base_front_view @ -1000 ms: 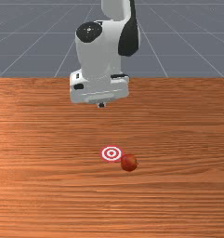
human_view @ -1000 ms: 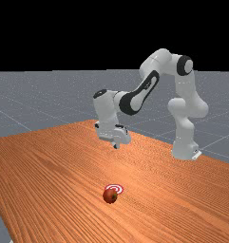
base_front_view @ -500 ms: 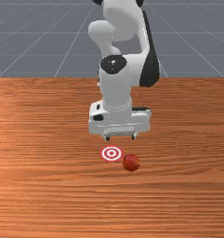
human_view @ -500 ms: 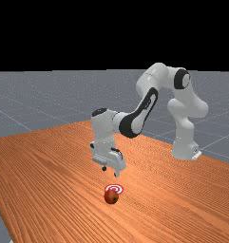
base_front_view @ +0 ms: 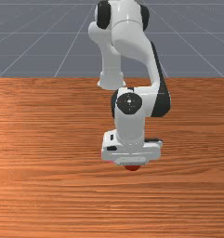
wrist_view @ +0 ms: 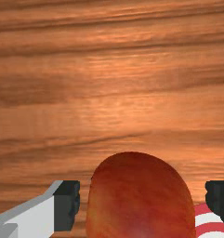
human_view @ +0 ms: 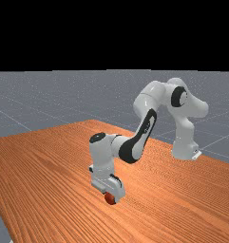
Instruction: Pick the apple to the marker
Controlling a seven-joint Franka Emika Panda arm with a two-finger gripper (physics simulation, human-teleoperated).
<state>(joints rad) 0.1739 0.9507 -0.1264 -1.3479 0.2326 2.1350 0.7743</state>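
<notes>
My gripper (human_view: pixel 111 196) is low over the table in the far view, around the red apple (human_view: pixel 109 198). In the front view the hand covers most of the apple (base_front_view: pixel 133 168), leaving its lower edge visible. The wrist view has the gripper (wrist_view: pixel 142 204) open, a finger on each side of the apple (wrist_view: pixel 140 200) and a narrow gap between it and either finger. The red-and-white ringed marker (wrist_view: pixel 213 227) lies flat beside the apple, partly hidden by the apple and one finger.
The orange-brown wooden table (base_front_view: pixel 48 186) spreads around the hand. Its back edge runs behind the hand in the front view, near the arm's base.
My hand has come down over the apple, moving toward the front view's bottom and right. The fingers, together at first, have opened. The apple shifted slightly to the front view's right.
</notes>
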